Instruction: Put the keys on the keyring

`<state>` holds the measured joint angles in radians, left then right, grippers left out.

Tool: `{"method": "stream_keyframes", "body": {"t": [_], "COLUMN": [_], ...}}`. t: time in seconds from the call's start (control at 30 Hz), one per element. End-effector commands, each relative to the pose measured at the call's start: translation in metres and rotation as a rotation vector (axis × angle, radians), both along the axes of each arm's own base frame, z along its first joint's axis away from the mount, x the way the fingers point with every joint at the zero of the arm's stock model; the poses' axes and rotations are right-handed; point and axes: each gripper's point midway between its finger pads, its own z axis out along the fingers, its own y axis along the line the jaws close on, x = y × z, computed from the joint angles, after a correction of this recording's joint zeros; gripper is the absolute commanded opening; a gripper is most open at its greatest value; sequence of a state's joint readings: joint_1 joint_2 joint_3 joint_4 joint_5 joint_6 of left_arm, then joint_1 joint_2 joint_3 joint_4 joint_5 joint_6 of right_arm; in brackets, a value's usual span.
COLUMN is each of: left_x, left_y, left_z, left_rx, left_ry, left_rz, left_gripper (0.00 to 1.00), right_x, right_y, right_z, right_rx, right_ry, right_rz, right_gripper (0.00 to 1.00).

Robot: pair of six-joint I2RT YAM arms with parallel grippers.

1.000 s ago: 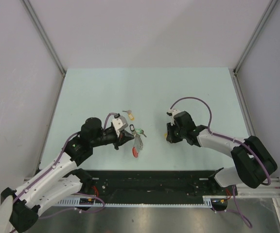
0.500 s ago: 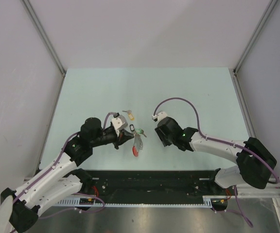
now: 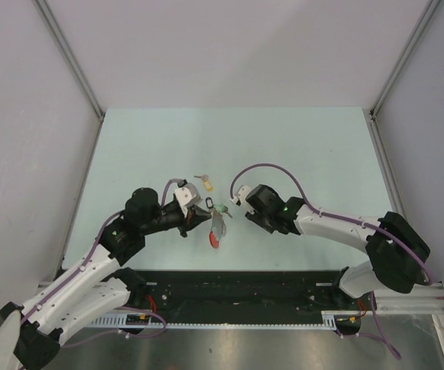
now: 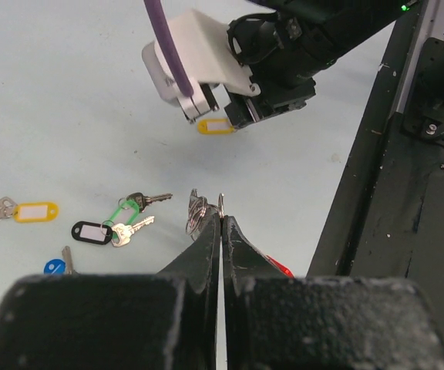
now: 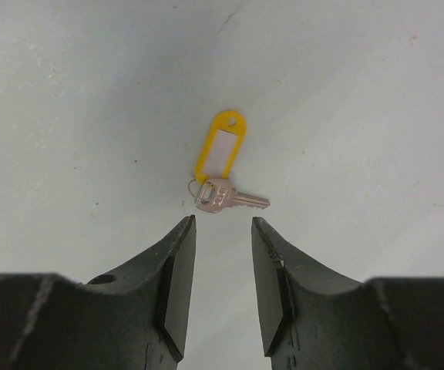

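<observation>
My left gripper (image 4: pixel 221 218) (image 3: pixel 203 220) is shut on the keyring (image 4: pixel 199 210), pinching its silver coiled metal part; the red plastic arc (image 4: pixel 280 269) (image 3: pixel 214 240) sticks out to the right of the fingers. A green-tagged key (image 4: pixel 125 210), a black-tagged key (image 4: pixel 91 230), a yellow-tagged key (image 4: pixel 34 211) and a blue-headed key (image 4: pixel 53 266) lie on the table left of the ring. My right gripper (image 5: pixel 223 223) (image 3: pixel 246 215) is open and holds nothing. Just ahead of its tips, flat on the table, lies another yellow-tagged key (image 5: pixel 220 156) (image 4: pixel 216 126).
The pale green table (image 3: pixel 299 146) has grey walls on three sides. A black rail (image 3: pixel 245 289) runs along the near edge by the arm bases. The two grippers are close together near the table's middle front.
My right arm has swung left toward the keyring, and its jaws have opened wider. My left gripper has stayed put, still shut on the ring.
</observation>
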<state>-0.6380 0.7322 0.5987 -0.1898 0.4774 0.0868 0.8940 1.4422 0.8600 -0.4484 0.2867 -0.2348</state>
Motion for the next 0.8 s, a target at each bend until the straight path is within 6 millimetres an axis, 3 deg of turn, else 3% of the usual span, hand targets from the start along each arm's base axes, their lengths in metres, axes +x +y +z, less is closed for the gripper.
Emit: {"method": "stream_keyframes", "body": {"t": [0.0,0.27,0.77], "left_x": [0.002,0.002,0.003], "left_y": [0.000,0.002,0.004], "left_z": [0.020,0.022,0.021], "left_rx": [-0.039,-0.042,-0.033], "left_ry": [-0.049,-0.058,-0.059], "left_rz": [0.005,0.011,0.025], "left_gripper": [0.01,0.00,0.00], "right_x": [0.002,0.005,0.011], "right_y": [0.001,0.008,0.008], "right_z": [-0.001,-0.001,-0.021], "right_rx": [-0.072,-0.081,-0.133], "right_ry": [0.030,0.017,0.045], "right_rz": [0.111,0.175,0.200], "right_gripper": [0.40,0.38,0.35]}}
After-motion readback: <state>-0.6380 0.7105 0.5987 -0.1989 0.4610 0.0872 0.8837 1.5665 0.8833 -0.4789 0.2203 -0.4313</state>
